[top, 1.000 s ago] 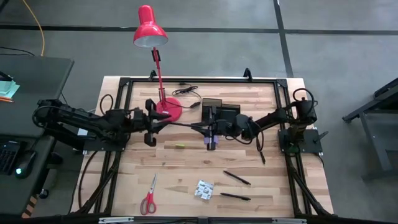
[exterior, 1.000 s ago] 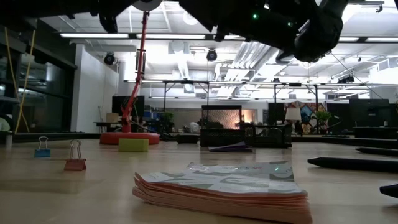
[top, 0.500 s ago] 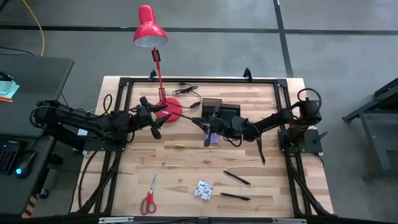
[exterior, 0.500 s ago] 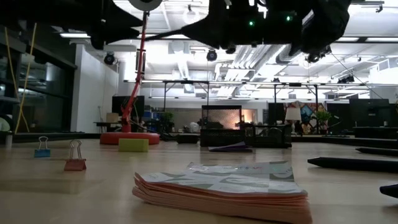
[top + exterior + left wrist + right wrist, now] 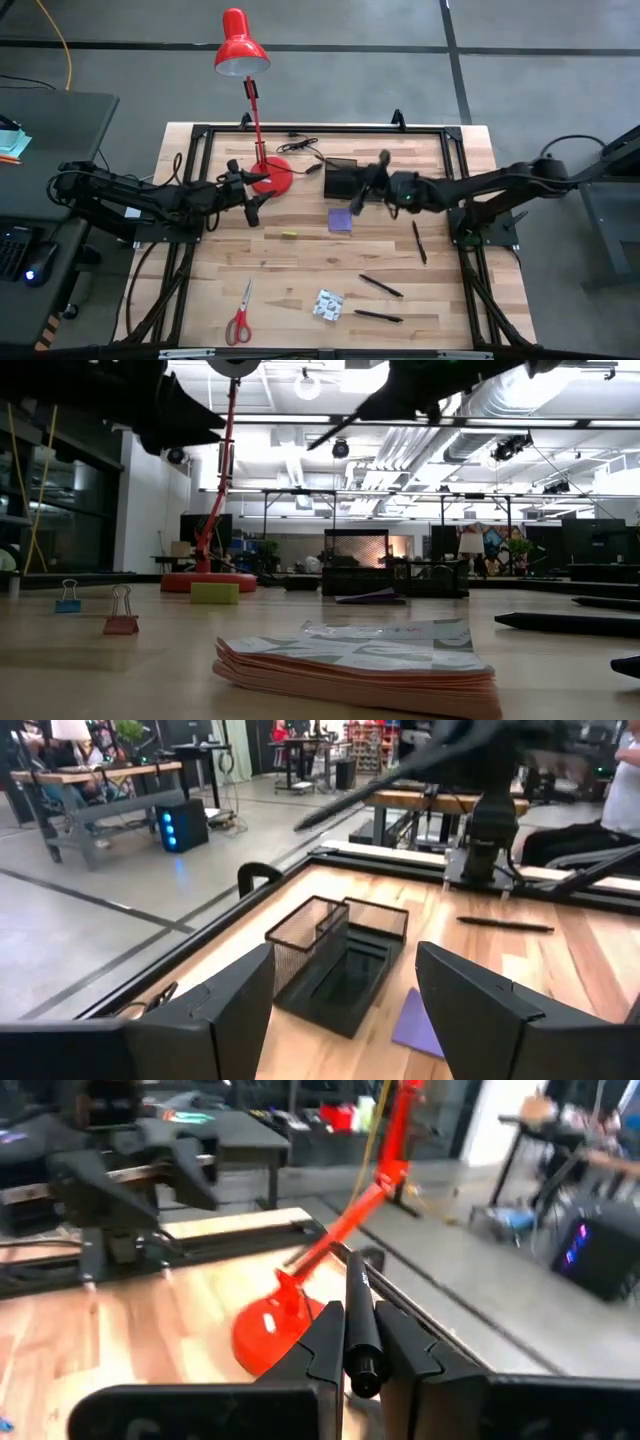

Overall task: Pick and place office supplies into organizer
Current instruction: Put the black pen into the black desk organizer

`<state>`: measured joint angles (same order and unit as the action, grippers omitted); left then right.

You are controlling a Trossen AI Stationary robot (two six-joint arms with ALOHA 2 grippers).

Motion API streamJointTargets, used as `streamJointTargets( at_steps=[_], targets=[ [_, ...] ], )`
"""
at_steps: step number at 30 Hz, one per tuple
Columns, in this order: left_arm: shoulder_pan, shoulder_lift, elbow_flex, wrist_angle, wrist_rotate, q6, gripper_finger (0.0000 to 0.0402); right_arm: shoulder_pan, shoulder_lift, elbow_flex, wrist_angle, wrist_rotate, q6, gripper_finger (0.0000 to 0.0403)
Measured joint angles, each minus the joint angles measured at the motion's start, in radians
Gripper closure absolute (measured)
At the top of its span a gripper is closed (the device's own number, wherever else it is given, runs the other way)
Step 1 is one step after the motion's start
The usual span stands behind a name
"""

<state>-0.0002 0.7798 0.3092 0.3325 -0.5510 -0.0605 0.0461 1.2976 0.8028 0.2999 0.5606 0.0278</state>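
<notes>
- I have the right gripper (image 5: pixel 372 193) over the organizer (image 5: pixel 352 179), which sits toward the far edge of the tabletop (image 5: pixel 300 280), about midway along it; the fingers are pinched together on a black pen (image 5: pixel 360 1342), clear in the right wrist view.
- My left gripper (image 5: pixel 252 200) hangs just beside the red lamp base (image 5: pixel 271 173), fingers (image 5: pixel 220 1010) spread wide and holding nothing.
- The purple notepad (image 5: pixel 340 219) lies flat on the wood just in front of the organizer, apart from it; I also see it in the left wrist view (image 5: pixel 422 1025).
- One pen (image 5: pixel 419 242) lies to the right of the notepad; two more pens (image 5: pixel 381 286) rest nearer the front edge, right of centre.
- The white-blue packet (image 5: pixel 327 305) lies near the front edge, about mid-table, close to the low camera (image 5: pixel 360 660).
- The red-handled scissors (image 5: pixel 240 314) lie toward the front-left corner.
- A tiny yellow piece (image 5: pixel 289 235) sits left of the notepad, towards the middle.
- In the low view I see two binder clips (image 5: pixel 120 615) standing on the wood.
</notes>
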Motion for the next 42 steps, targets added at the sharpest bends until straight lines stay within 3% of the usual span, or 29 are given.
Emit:
streamJointTargets(
  at_steps=[5,9,16,24,31,42],
  targets=[
    [0.000,0.001,0.000,-0.028,0.021,-0.022,0.0168,-0.106,-0.111,0.005,-0.196,-0.171,0.136,0.0386],
    [0.000,0.001,0.000,-0.062,0.024,-0.044,0.0168,-0.191,-0.127,0.089,-0.440,-0.219,0.195,0.0386],
    [0.000,0.001,0.000,-0.074,0.026,-0.051,0.0167,-0.268,-0.065,0.339,-0.747,-0.289,0.199,0.0386],
    [0.000,0.001,0.000,-0.098,0.027,-0.051,0.0167,-0.315,0.093,0.594,-1.080,-0.380,0.237,0.0386],
    [0.000,0.002,0.000,-0.099,0.027,-0.051,0.0167,-0.322,0.265,0.747,-1.250,-0.378,0.236,0.0386],
    [0.000,0.002,0.000,-0.121,0.027,-0.064,0.0167,-0.322,0.422,0.857,-1.316,-0.461,0.207,0.0386]
  ],
)
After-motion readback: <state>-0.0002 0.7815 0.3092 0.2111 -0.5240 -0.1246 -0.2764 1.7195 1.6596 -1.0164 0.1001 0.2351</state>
